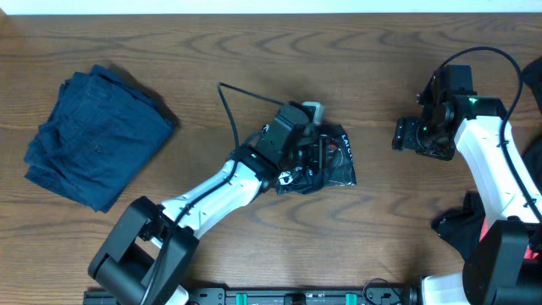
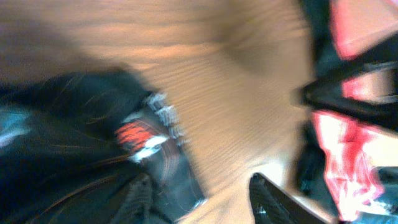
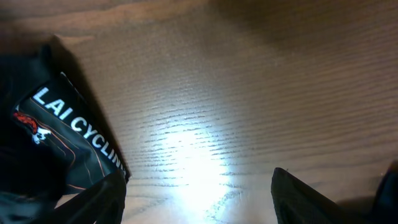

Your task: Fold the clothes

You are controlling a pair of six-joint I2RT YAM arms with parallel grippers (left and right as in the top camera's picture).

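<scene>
Black jersey (image 1: 337, 163), with thin orange lines and white lettering: it lies near the middle of the wooden table (image 1: 254, 51), gathered into a small compact packet whose edges are somewhat uneven. By its shape its fold looks complete or close to it. Left claw (image 2: 204, 190): directly above the packet. In the blurred wrist view its two fingers stand apart, one at the packet's edge and the other over bare wood, and nothing appears to be clamped between them, so the jersey seems to rest on the table under its own weight. Right claw (image 3: 196, 202): well to the right of the packet, spread wide over bare wood and holding nothing, with the lettered corner of the jersey just inside its view. Navy garment (image 1: 95, 140): far left of the table, well apart from the jersey, in a loose and rumpled stack. It is probably counted as done, though it is less tidy. Coral-red garment (image 2: 348, 149): at the right side by the right arm's base, bunched and mostly hidden, and apparently not yet folded. Outstanding, on this showing: the coral-red piece, and possibly squaring the jersey or setting it beside the navy stack.
</scene>
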